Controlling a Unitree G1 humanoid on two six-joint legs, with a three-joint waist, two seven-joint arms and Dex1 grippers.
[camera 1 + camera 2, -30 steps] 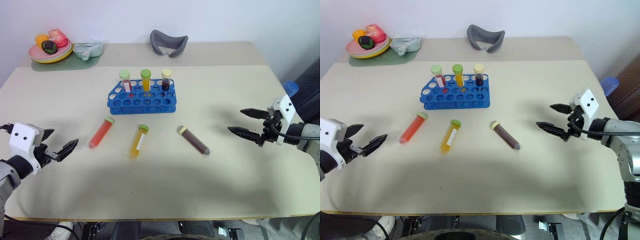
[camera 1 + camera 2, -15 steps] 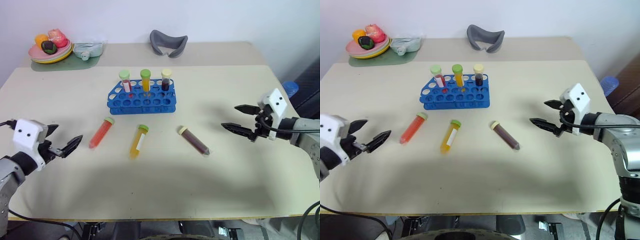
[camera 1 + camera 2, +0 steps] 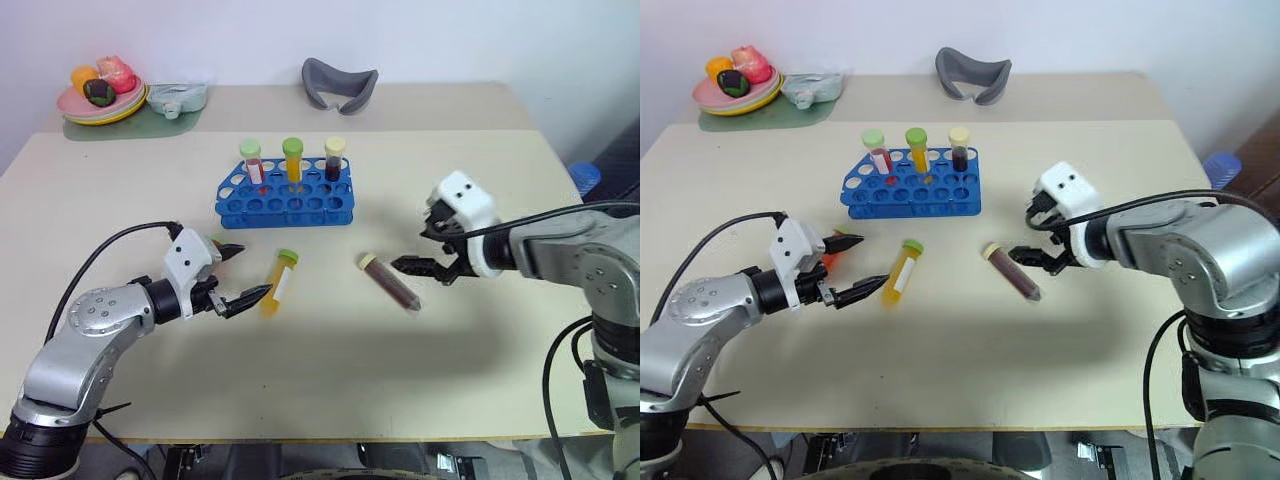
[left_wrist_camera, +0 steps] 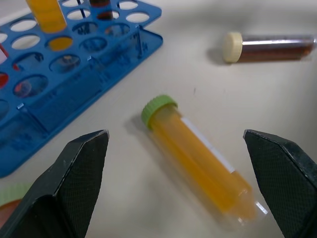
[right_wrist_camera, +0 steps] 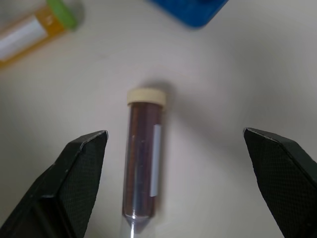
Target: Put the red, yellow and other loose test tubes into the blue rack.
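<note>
The left gripper [image 3: 233, 273], fingers spread apart and empty, hovers low over the beige table [image 3: 330, 370], partly covering the red-filled tube [image 3: 830, 260] lying there. Just beside it lies the yellow-filled plastic tube with a green cap [image 3: 279, 281]. Behind stands the blue plastic rack [image 3: 285, 195] holding three upright tubes. Further right lies the dark brown tube with a cream cap [image 3: 389, 282]; the right gripper [image 3: 420, 250], fingers wide and empty, hangs just beside it.

Beige table [image 3: 330, 370], as we see it, carries: blue rack [image 3: 285, 196] holding 3 upright tubes; yellow tube [image 3: 279, 283], dark brown tube [image 3: 389, 282] and red tube [image 3: 829, 260], each lying flat; grey curved piece [image 3: 339, 83]; plate of toy food [image 3: 100, 88] on green mat [image 3: 130, 125].
</note>
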